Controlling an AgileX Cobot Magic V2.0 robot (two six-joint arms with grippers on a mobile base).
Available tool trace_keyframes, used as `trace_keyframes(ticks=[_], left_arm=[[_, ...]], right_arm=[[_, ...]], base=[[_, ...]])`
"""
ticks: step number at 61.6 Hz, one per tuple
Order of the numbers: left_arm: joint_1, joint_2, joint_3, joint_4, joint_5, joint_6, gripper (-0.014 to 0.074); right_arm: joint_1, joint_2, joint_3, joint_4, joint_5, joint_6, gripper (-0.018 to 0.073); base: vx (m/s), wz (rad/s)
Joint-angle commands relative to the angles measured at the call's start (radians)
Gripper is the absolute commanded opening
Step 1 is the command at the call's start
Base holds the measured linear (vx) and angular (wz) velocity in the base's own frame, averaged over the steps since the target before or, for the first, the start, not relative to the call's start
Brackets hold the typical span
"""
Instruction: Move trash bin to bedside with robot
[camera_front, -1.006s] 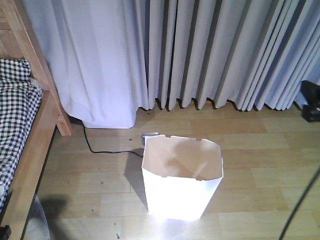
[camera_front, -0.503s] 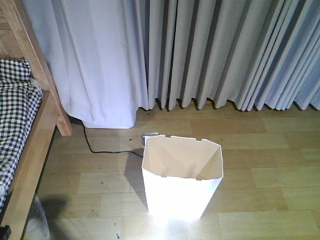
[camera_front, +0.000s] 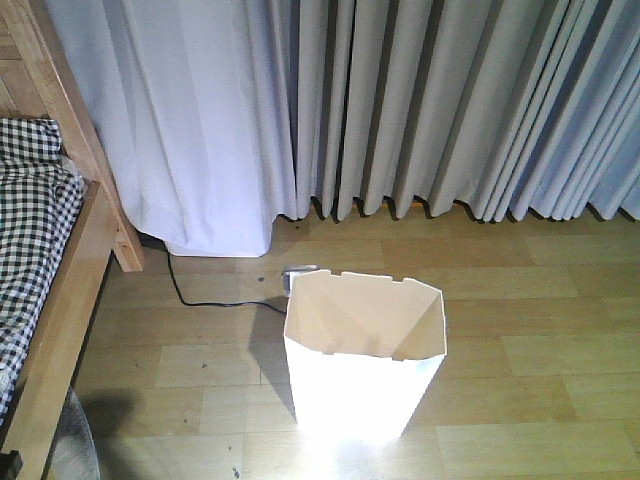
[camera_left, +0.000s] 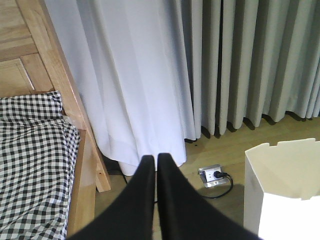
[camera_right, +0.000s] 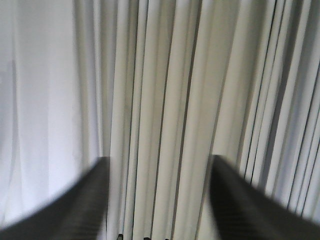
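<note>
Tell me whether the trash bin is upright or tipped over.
Upright. The trash bin stands on its base on the wood floor, open rim facing up, cream inner walls visible in the front view.

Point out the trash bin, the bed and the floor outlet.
trash bin (camera_front: 362, 385): front view, white front wall.
bed (camera_left: 32, 145): left wrist view, checkered bedding.
floor outlet (camera_left: 212, 176): left wrist view, metal faceplate.
</note>
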Motion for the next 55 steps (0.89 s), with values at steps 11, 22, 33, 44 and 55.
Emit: trace_keyframes(ticks=[11,22,33,44,55], left_arm=[[0.0,-0.02,0.018,0.0,-0.069,-0.005,-0.0007],[0.0,-0.02,0.018,0.0,-0.069,-0.005,-0.0007],[0.0,-0.02,0.018,0.0,-0.069,-0.005,-0.0007],[0.0,-0.02,0.018,0.0,-0.069,-0.005,-0.0007],[0.0,-0.02,0.018,0.0,-0.069,-0.005,-0.0007]], right_arm=[[-0.002,0.009,-0.028,0.017,-0.053,0.001,-0.001],[-0.002,0.009,-0.028,0.017,-0.053,0.001,-0.0008],[-0.002,0.009,-0.028,0.017,-0.053,0.001,-0.0008],[-0.002,-0.011,-0.025,-0.073,-0.031,0.023,-0.0008],[-0.002,-0.046,-0.025,-0.46,0.069,0.316,-0.0008]], base=[[0.0,0.0],[0.0,0.0],[0.0,0.0],[0.0,0.0],[0.0,0.0]])
